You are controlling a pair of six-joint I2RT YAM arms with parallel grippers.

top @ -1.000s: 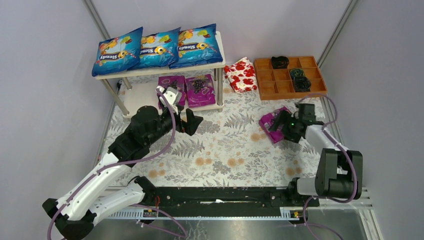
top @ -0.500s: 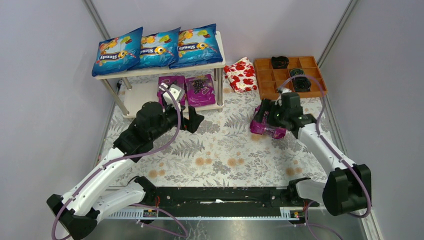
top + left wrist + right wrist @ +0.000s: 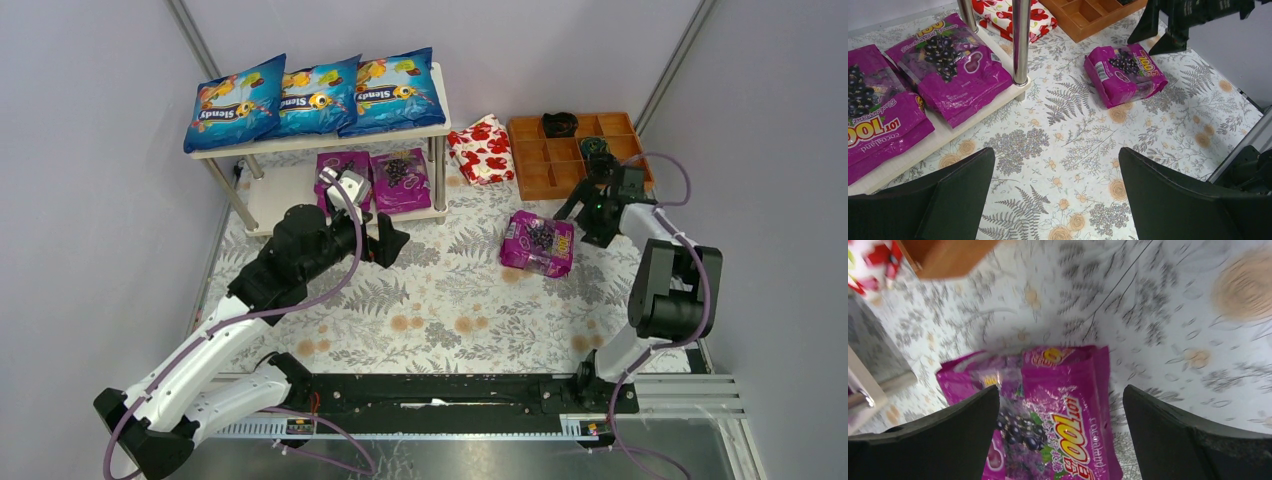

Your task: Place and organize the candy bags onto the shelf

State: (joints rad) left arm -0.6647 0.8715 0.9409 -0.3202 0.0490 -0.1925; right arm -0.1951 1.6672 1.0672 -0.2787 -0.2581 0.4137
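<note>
Three blue candy bags (image 3: pixel 318 96) lie in a row on the shelf's top board (image 3: pixel 437 128). Two magenta candy bags (image 3: pixel 400 180) (image 3: pixel 950 65) rest on the lower board. A third magenta bag (image 3: pixel 538 243) (image 3: pixel 1124 72) (image 3: pixel 1063 415) lies flat on the table, picture side up. My right gripper (image 3: pixel 585 222) (image 3: pixel 1060 390) hovers open just right of this bag, which shows below and between its fingers, apart from them. My left gripper (image 3: pixel 383 235) (image 3: pixel 1055 152) is open above bare tablecloth, in front of the shelf's right leg (image 3: pixel 1020 40).
A red-and-white floral packet (image 3: pixel 482 148) lies right of the shelf. A brown compartmented tray (image 3: pixel 545 170) with dark items sits at the back right, close behind my right gripper. Grey walls close in both sides.
My right gripper drew back right from the magenta bag toward the tray. The bag now lies flat on the table. The left arm barely moved.
</note>
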